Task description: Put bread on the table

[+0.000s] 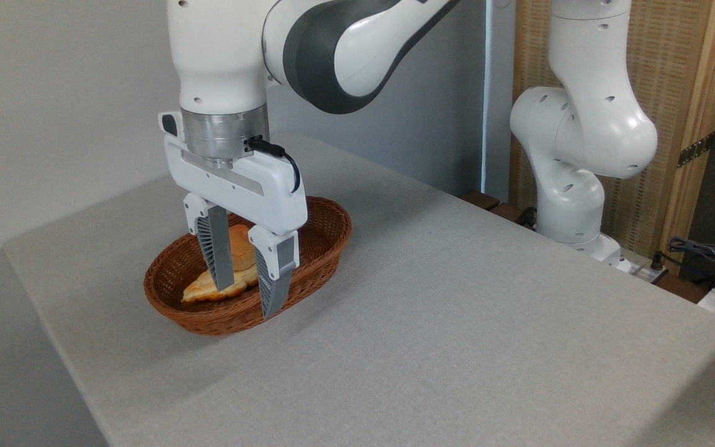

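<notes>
One bread (242, 247) between the spread pincer (246, 298) fingers, in basket (326, 239).

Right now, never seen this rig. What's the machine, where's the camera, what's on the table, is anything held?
One picture, from a fixed camera looking across the table from the side. The white jointed machine is a robot arm; its base stands at the right behind the table, and it reaches over to the left. At its end is the gripper, two grey fingers pointing down with the jaws apart. On the grey tabletop sits a brown wicker basket. In the basket lie the bread, a small golden-orange roll, and a flatter pale pastry beside it. The fingers hover above the basket, one on each side of the roll. They do not touch it, and nothing looks lifted yet. Cables lie at the far right.
</notes>
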